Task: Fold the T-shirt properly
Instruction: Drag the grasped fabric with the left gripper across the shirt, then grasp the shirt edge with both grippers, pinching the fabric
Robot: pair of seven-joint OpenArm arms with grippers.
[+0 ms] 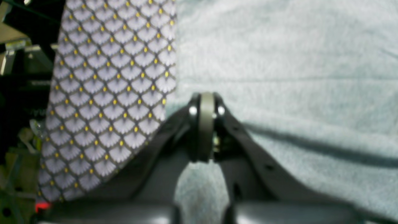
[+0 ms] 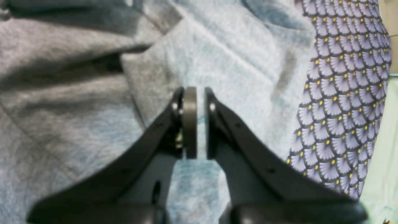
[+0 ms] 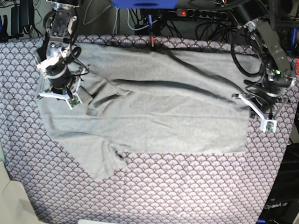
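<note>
The T-shirt (image 3: 159, 112) lies spread across the middle of the tablecloth (image 3: 187, 186), its long axis running from one side of the base view to the other. One straight edge runs along the near side, a sleeve (image 3: 100, 161) points toward the near left corner, and long soft creases cross the upper half of the cloth. On the base view's left the fabric is bunched and rumpled. The right gripper (image 2: 197, 123) sits over that rumpled end. In its wrist view the jaws stand a narrow gap apart with pale grey knit showing in the gap, though whether any cloth is pinched there cannot be told. Darker grey folds lie on that view's left and patterned cloth at its right edge. The right arm (image 3: 58, 46) reaches in from the far left corner and bends downward, so that its wrist hangs low over the shirt. At the opposite end the left gripper (image 1: 206, 127) is fully closed, pads pressed together, and holds nothing that can be seen. It hangs close over the shirt's straight side edge, where grey knit meets the fan-scale pattern. The left arm (image 3: 268, 46) comes down from the far right corner, elbow raised and wrist tipped toward the shirt's edge.
</note>
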